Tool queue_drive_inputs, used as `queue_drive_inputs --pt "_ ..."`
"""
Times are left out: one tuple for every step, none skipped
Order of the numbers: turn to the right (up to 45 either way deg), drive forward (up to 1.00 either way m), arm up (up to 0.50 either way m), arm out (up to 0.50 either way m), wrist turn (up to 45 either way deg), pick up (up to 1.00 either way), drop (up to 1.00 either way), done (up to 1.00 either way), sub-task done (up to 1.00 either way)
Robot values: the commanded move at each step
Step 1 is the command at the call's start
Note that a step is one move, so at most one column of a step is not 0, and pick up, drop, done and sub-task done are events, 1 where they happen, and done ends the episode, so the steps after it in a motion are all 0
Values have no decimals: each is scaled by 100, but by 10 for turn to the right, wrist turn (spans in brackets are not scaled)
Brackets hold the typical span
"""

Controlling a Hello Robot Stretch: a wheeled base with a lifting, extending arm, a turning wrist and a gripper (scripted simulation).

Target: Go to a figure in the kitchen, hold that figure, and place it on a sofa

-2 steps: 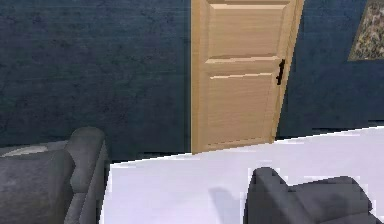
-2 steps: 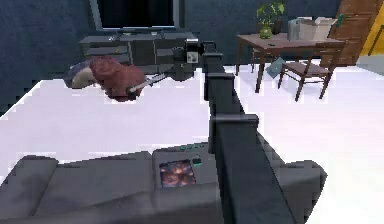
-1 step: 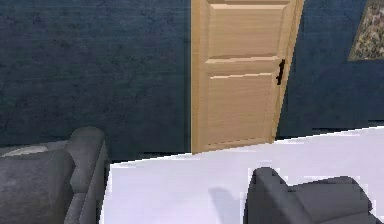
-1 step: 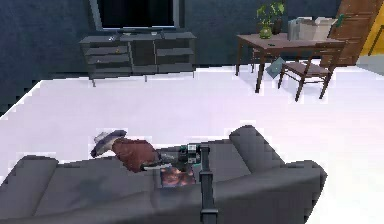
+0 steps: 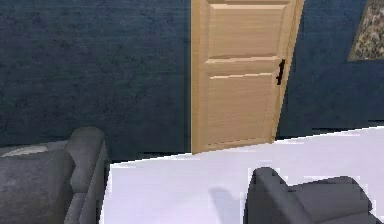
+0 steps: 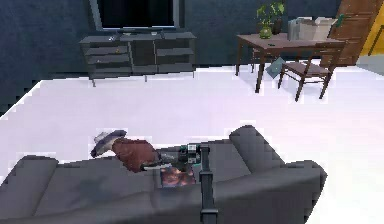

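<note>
Step in hand is judged to be the put-down on the sofa (image 6: 60, 185). Just left of the claw (image 6: 170, 162), a reddish-brown shape w/ a grey end, taken to be the figure (image 6: 128, 152), is seen held up above the seat. A small reddish-and-pale patch (image 6: 177, 180) is seen just below the claw, beside the arm (image 6: 207, 195); what it is can't be made out. For a clean put-down, the figure should be set fully onto the cushion, well in from the edges, & the claw raised straight up before the arm is drawn back, so nothing gets dragged off. Well beyond the claw, the arm side view gives a TV stand (image 6: 140, 50), then a table (image 6: 290, 42) w/ chair (image 6: 312, 72) further right. In the forward view a sofa end (image 5: 70, 165), a wooden door (image 5: 245, 70) & an armchair (image 5: 310, 200) are given.
</note>
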Motion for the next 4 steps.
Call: queue_drive_inputs --pt "0 0 0 0 0 0 100 0 0" --pt "0 0 10 0 0 0 0 0 0" --pt "0 0 0 -8 0 0 0 0 0" --pt "0 0 0 0 0 0 0 100 0"
